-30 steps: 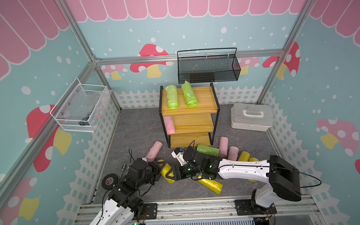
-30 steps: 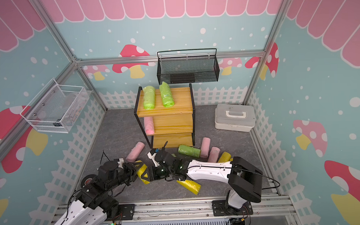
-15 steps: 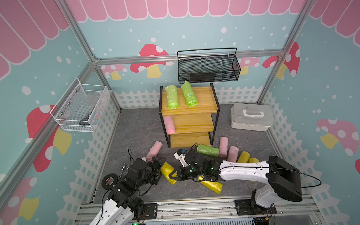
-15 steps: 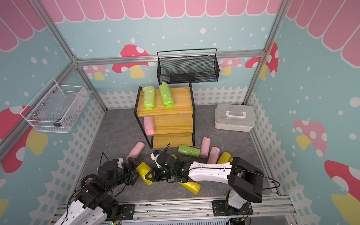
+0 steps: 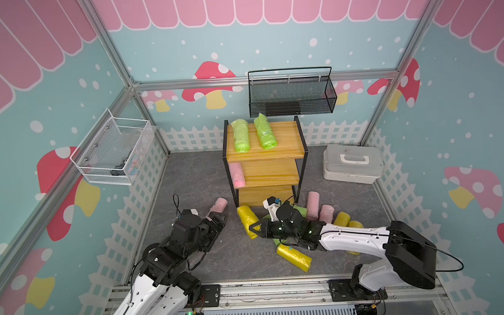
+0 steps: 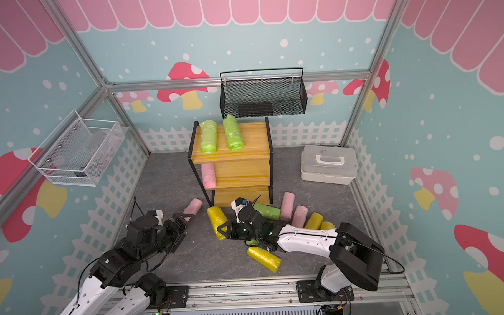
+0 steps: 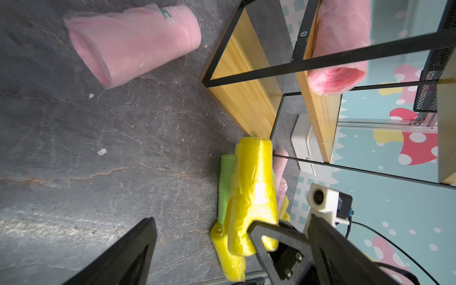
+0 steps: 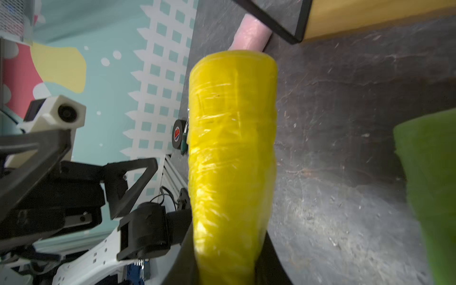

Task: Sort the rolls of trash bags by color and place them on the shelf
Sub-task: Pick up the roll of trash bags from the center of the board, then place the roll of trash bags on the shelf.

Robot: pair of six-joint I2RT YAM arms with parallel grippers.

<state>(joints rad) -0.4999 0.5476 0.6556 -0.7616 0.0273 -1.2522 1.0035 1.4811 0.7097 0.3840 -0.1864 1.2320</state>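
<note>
Pinched at one end by right jaws: crinkly yellow plastic trash-bag roll point(image 5: 247, 219). Likely light, soft, slippery; better gripped mid-length. Nearby, spread empty left jaws.

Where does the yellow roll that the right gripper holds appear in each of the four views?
In a top view: yellow roll at the shelf front corner, right gripper shut on it.
In a top view: the same place.
Left wrist: between shelf corner and right gripper.
Right wrist: fills the centre.
Shared landmark: the shelf's bottom board, by the roll's far end.
</note>
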